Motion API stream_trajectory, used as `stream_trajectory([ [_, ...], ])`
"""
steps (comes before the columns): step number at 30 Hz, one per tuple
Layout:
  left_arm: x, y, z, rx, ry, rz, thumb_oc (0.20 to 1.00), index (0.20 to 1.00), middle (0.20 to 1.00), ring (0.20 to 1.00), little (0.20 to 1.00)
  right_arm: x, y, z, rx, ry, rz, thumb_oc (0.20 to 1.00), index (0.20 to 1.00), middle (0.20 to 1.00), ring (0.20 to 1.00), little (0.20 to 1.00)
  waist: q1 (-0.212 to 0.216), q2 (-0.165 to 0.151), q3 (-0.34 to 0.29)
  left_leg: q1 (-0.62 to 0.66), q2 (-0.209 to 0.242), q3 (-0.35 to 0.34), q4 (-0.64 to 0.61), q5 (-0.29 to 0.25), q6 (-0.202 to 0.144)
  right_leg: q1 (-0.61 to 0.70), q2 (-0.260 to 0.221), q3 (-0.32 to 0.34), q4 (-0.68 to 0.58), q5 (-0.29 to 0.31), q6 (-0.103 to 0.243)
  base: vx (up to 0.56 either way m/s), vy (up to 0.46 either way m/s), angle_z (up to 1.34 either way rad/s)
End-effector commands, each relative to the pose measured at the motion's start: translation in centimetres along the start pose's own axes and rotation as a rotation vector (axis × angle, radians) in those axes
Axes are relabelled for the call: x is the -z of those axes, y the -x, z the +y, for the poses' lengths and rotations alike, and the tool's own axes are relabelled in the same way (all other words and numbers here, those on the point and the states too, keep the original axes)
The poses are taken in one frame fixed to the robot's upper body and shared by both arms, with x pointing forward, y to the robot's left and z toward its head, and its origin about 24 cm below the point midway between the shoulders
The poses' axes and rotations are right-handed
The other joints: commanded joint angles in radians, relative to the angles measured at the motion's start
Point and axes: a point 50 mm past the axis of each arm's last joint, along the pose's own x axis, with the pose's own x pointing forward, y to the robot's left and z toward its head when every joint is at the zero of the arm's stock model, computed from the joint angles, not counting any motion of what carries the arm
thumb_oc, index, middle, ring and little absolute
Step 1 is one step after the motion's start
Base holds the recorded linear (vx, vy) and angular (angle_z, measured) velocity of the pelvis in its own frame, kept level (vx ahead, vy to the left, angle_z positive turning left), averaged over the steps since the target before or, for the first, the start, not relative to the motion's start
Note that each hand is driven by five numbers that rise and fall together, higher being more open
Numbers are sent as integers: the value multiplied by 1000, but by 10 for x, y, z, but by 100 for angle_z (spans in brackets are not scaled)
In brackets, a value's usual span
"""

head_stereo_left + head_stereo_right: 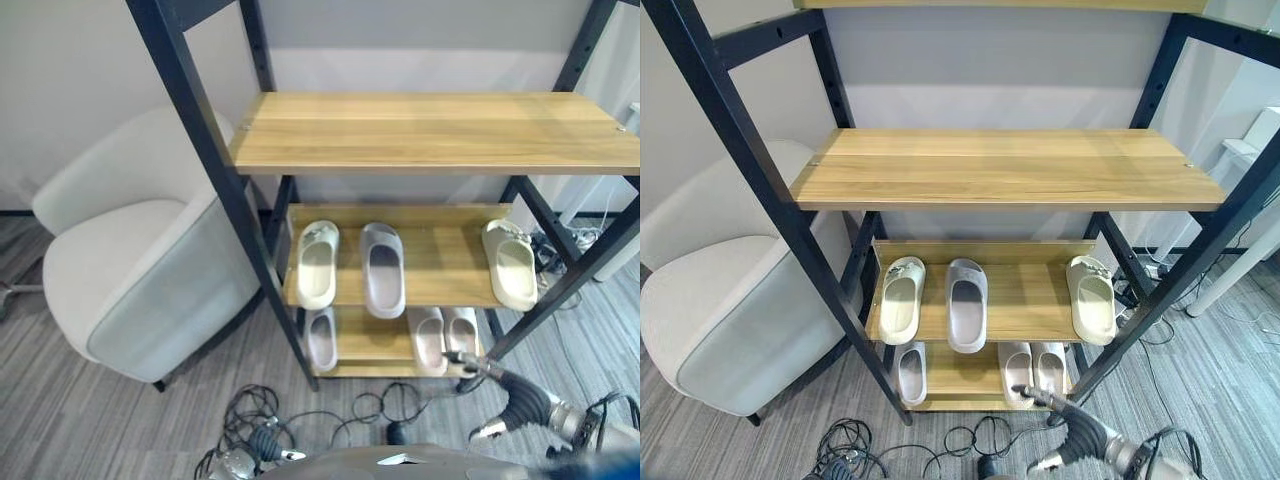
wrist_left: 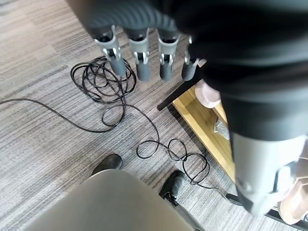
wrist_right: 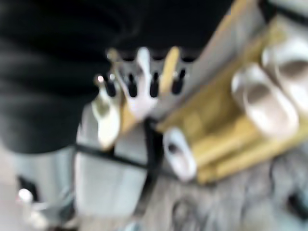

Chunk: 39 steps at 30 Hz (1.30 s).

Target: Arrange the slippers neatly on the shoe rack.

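Right robot hand (image 1: 478,366), fingers straight and holding nothing, reaches toward the grey slipper at the shoe rack's (image 1: 400,250) middle-shelf front edge; it should nudge them squarely back.

Pale armchair (image 1: 130,270) just left of rack, on grey carpet (image 1: 70,420) w/ white wall (image 1: 70,70) behind.

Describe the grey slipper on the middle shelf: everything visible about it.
The grey slipper is a pale lilac-grey open-toe slide, seemingly soft foam, with a wide strap over a hollow footbed. It lies sole down on the wooden middle shelf, one end overhanging the front edge. A cream slipper lies close on its left, seemingly apart; another cream slipper sits far right. No hand touches it.
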Motion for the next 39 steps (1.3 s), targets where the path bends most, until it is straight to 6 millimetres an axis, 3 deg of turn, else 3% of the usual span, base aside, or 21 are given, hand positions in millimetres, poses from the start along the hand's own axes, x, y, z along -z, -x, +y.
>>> stream_trajectory([
  [1,-18,-4,-6,26,-28,-44,1000,1000,1000,1000,1000,-14,-11,-33,235,170,-74,1000,1000,1000,1000,1000,40,21,31,-26,35,-33,17,-9,-44,48,-19,10,64,-100,85,0,0,0],
  [5,-23,-5,-11,44,-58,-58,1000,1000,1000,1000,1000,-5,-33,-50,389,246,-22,1000,1000,1000,1000,1000,62,22,32,-29,32,-48,17,-10,-36,54,-21,4,61,-105,80,-16,0,1],
  [13,-23,-6,-8,41,-94,-55,1000,1000,1000,1000,1000,-3,-63,-75,522,306,3,1000,1000,1000,1000,1000,101,8,46,-55,27,-89,19,5,-33,54,-32,-34,55,-101,73,14,-3,13],
  [26,-20,-7,7,-2,-52,-30,1000,1000,1000,1000,1000,-19,-90,-113,658,279,-35,1000,1000,1000,1000,1000,154,-15,80,-142,16,-152,18,22,-34,11,-39,-93,39,-99,72,-15,0,19],
  [34,-22,-7,23,-57,19,-36,1000,1000,1000,1000,1000,-32,-97,-158,808,297,-10,1000,1000,1000,1000,1000,179,-22,129,-246,9,-170,40,45,-37,-73,-45,-112,58,-91,66,-69,-5,12],
  [39,-27,-8,28,-73,26,-57,1000,1000,1000,1000,1000,-32,-98,-167,848,274,-2,1000,1000,1000,1000,1000,189,-20,154,-297,2,-182,69,47,-38,-108,-50,-122,75,-90,64,-25,-6,14],
])
